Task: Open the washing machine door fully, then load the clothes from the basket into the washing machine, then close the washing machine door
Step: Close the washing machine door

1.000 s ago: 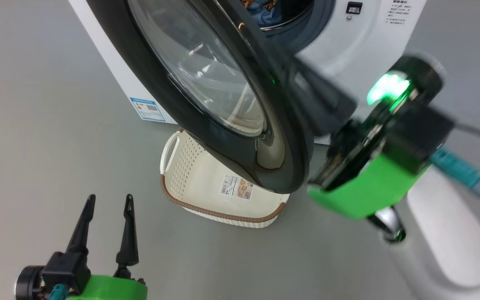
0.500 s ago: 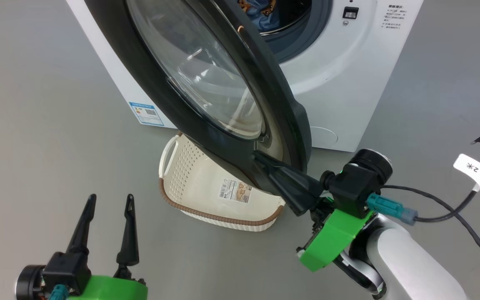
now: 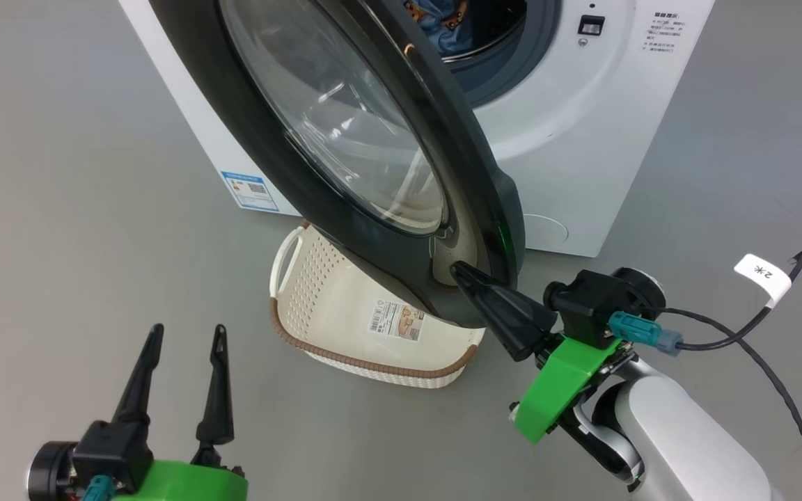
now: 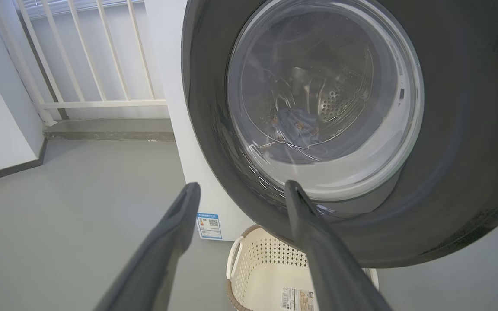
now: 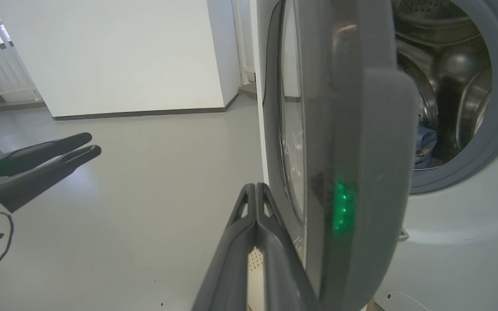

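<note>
The washing machine point(image 3: 582, 139) stands ahead with its door point(image 3: 366, 250) partly swung out, black ring and glass bowl facing me. Blue printed clothes point(image 3: 443, 21) lie in the steel drum, and show through the glass as clothes point(image 4: 294, 125) and past the door's edge as clothes point(image 5: 424, 144). The cream basket point(image 3: 317, 278) sits on the floor under the door, and the part I can see holds nothing. My right gripper point(image 3: 458, 270) is shut, with its tips point(image 5: 255, 188) at the door's outer face by the free edge point(image 5: 361, 172). My left gripper point(image 3: 185, 334) is open and empty, well short of the door point(image 4: 448, 129).
A black cable with a white tag point(image 3: 763, 275) trails across the grey floor at the right. A blue energy sticker point(image 3: 251, 189) marks the machine's side. A white railing point(image 4: 102, 52) and walls lie to the left, behind the machine. My left gripper point(image 5: 89, 144) shows at the left in the right wrist view.
My right arm has come down from high beside the door's edge. Its shut gripper now points at the lower rim of the door's outer face. The left gripper has stayed put.
</note>
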You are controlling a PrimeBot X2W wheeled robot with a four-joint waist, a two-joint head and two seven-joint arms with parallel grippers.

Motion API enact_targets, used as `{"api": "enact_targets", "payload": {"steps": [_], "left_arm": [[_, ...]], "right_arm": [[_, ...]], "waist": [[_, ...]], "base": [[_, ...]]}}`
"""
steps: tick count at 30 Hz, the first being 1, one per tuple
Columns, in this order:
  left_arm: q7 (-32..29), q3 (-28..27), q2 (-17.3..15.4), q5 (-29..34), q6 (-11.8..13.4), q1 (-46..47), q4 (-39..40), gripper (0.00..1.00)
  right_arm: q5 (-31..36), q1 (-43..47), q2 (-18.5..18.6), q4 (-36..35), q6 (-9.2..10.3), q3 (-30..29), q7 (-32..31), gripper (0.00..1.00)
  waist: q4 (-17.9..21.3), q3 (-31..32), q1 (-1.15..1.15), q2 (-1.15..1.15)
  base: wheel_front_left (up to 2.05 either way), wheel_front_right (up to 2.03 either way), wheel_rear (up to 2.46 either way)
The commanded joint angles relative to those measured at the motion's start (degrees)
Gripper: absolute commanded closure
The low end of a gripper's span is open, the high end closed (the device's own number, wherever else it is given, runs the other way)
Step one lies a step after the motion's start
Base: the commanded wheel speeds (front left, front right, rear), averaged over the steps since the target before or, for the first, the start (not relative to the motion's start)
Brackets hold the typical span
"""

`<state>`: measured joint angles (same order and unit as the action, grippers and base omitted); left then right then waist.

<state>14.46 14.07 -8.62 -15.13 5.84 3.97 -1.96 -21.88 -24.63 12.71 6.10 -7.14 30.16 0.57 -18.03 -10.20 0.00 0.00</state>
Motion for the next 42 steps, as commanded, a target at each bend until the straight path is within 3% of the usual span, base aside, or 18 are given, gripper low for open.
{"api": "enact_targets", "payload": {"steps": [1, 24, 42], "left_arm": [[0.5, -2.3, -0.7, 1.0, 0.1, 1.2, 0.7, 0.00], [0.5, -2.5, -0.1, 1.7, 0.1, 2.4, 1.6, 0.00], [0.5, -3.2, 2.5, 2.8, -0.5, 4.7, 2.5, 0.00]], "right_arm": [[-1.0, -1.1, -0.9, -1.0, -0.35, 0.2, 0.6, 1.00], [-1.7, -9.0, 0.2, 8.4, -0.35, -4.4, 3.1, 1.00], [-2.9, -27.0, 2.2, 25.9, -0.35, -10.4, 8.7, 1.00]], "waist": [[0.0, 0.0, 0.00, 0.00], [1.2, -2.5, 0.00, 0.00], [-0.7, -8.3, 0.00, 0.00]], "base": [[0.00, 0.00, 0.00], [0.00, 0.00, 0.00], [0.00, 0.00, 0.00]]}}
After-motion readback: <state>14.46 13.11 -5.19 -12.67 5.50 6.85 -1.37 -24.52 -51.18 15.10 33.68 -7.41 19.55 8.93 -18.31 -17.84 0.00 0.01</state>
